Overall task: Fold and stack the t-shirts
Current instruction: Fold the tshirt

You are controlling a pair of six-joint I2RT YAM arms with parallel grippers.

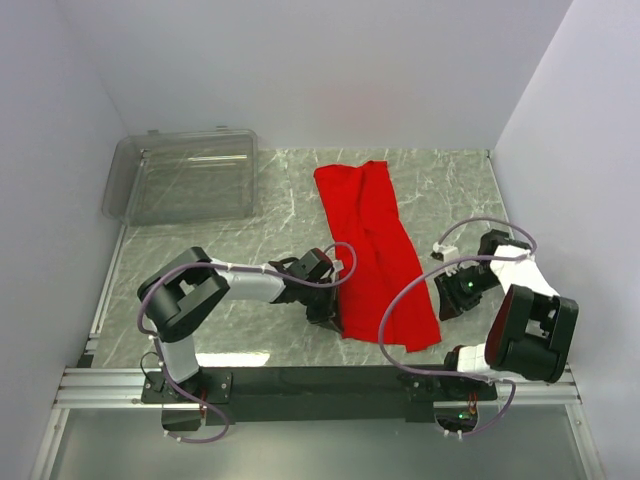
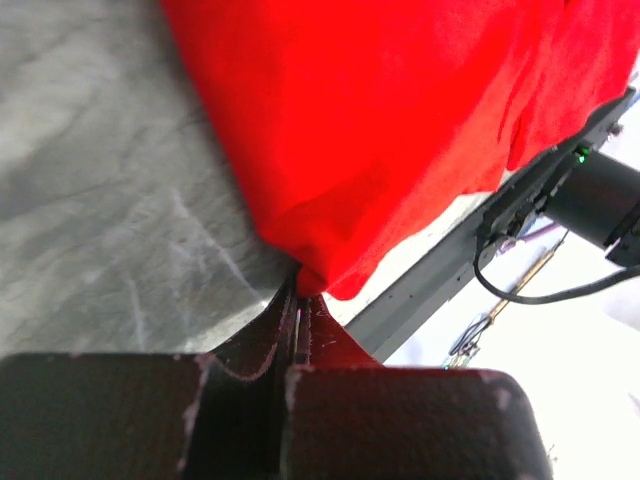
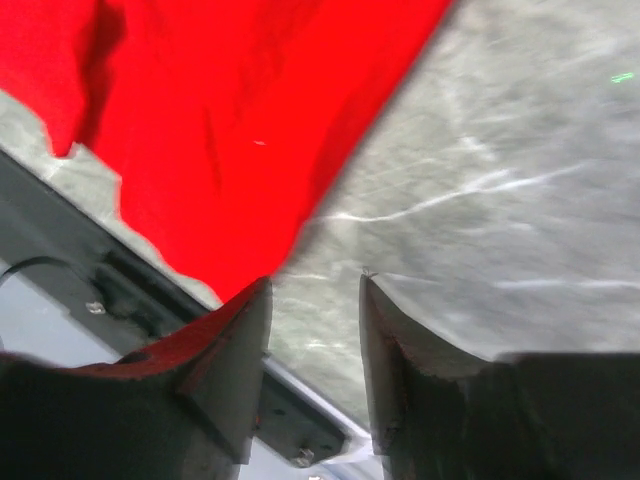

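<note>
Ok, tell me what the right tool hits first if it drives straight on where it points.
Probably the grey marbled tabletop: the right tool stands open over bare stone, with a corner of the plain red cloth t-shirt just beside. Depth is unclear.

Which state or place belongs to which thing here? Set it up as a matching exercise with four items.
Things:
1. left gripper
2. right gripper
3. t-shirt
4. clear bin

States or places:
A. far left of the table
B. shut on a corner of the t-shirt
C. laid out long, mid-table
D. jaws apart, at the t-shirt's edge

Pairs: 1-B, 2-D, 3-C, 4-A.
</note>
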